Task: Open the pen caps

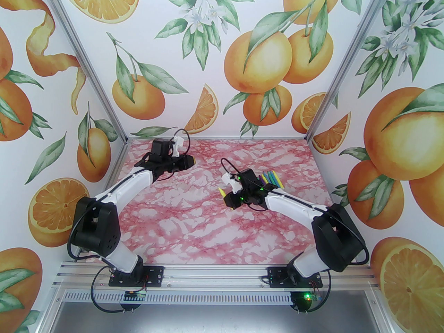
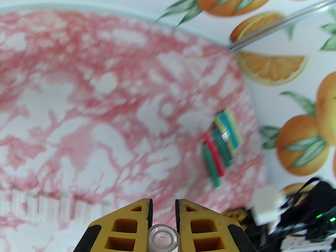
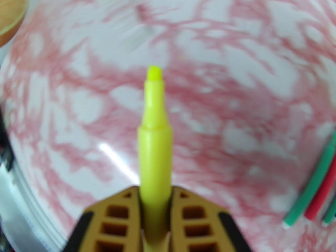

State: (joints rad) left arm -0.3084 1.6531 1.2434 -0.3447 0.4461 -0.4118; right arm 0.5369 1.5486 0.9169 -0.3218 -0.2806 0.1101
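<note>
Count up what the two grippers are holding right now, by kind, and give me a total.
Yellow pen, uncapped: 1, in the right gripper
Pen cap, pale and translucent: 1, in the left gripper
Total held: 2
The pile of pens on the table is too blurred to count.

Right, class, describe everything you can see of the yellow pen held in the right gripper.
The yellow pen is a bright, smooth, plastic-looking marker. It is uncapped: the round barrel steps down to a tapered neck ending in a yellow felt tip. The right gripper is shut on its lower barrel, hiding the back end. The pen sticks straight out from the grip, held in the air above the pink marbled table, touching nothing else.
</note>
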